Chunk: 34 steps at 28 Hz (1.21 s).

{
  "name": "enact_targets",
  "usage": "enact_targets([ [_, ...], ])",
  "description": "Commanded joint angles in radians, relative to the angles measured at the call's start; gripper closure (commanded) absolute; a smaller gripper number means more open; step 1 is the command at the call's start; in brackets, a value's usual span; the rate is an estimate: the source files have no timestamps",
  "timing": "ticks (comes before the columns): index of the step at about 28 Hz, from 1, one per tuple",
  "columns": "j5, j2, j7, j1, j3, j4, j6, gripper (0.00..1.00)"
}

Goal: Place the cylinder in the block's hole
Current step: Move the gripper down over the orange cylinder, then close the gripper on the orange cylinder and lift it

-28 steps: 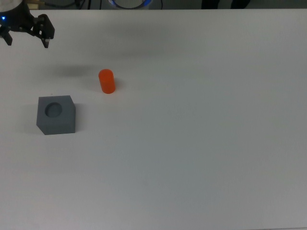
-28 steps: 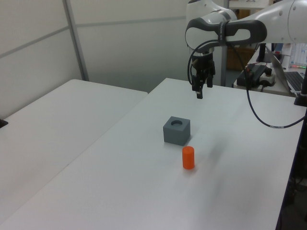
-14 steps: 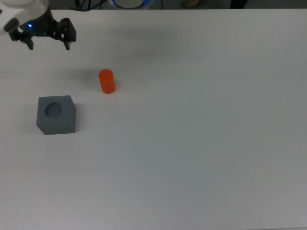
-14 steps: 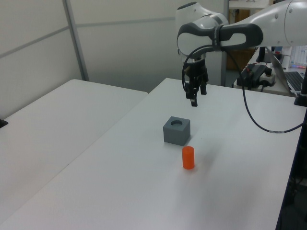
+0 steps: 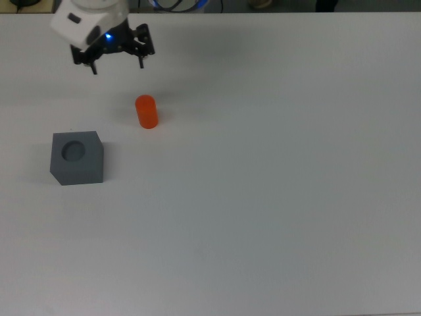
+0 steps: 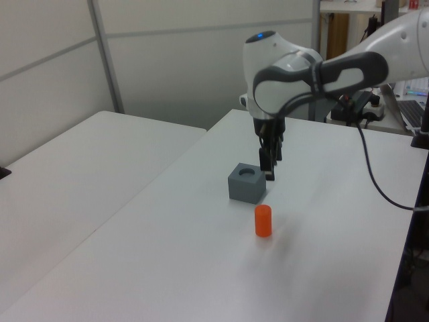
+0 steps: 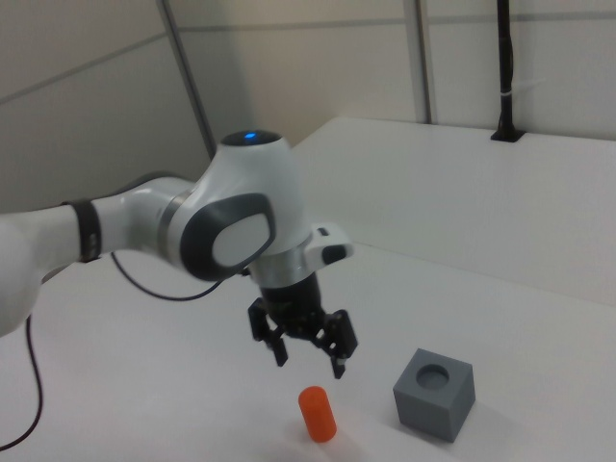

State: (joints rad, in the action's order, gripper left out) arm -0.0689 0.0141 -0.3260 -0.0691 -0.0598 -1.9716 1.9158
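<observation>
The cylinder [image 5: 146, 111] stood upright on the table [image 5: 276, 197], apart from the block [image 5: 77, 158] w/ its empty hole. Looked light, stiff, smooth, prob. slippery; best pinched mid-height across its sides. Gripper [image 5: 116, 62] hung above, fingers spread, holding nothing.

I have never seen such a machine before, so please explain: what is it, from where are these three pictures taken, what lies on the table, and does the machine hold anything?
It is a white robot arm with a black two-finger pincer at its end. One picture looks straight down on the white table; the other two look from opposite sides, somewhat above it. On the table stand two things, apart from each other: a small orange cylinder, upright, and a grey block with a round hole in its top. The pincer is open and holds nothing. It hangs in the air above the table, near the cylinder, touching neither thing.
</observation>
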Motion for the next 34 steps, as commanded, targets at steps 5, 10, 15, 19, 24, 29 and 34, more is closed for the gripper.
enact_targets([
  [5,-0.011,0.037,-0.021,0.071,-0.005,-0.171,0.155,0.0],
  [10,-0.017,-0.023,-0.021,0.077,-0.003,-0.168,0.244,0.0],
  [15,-0.025,-0.086,-0.019,0.075,0.001,-0.159,0.305,0.0],
  [19,-0.048,-0.111,-0.016,0.077,0.005,-0.159,0.333,0.01],
  [24,-0.069,-0.128,-0.013,0.077,0.011,-0.159,0.331,0.35],
  [29,-0.071,-0.134,-0.016,0.078,0.011,-0.156,0.33,0.81],
  [34,-0.068,-0.131,-0.008,0.078,0.012,-0.147,0.328,1.0],
])
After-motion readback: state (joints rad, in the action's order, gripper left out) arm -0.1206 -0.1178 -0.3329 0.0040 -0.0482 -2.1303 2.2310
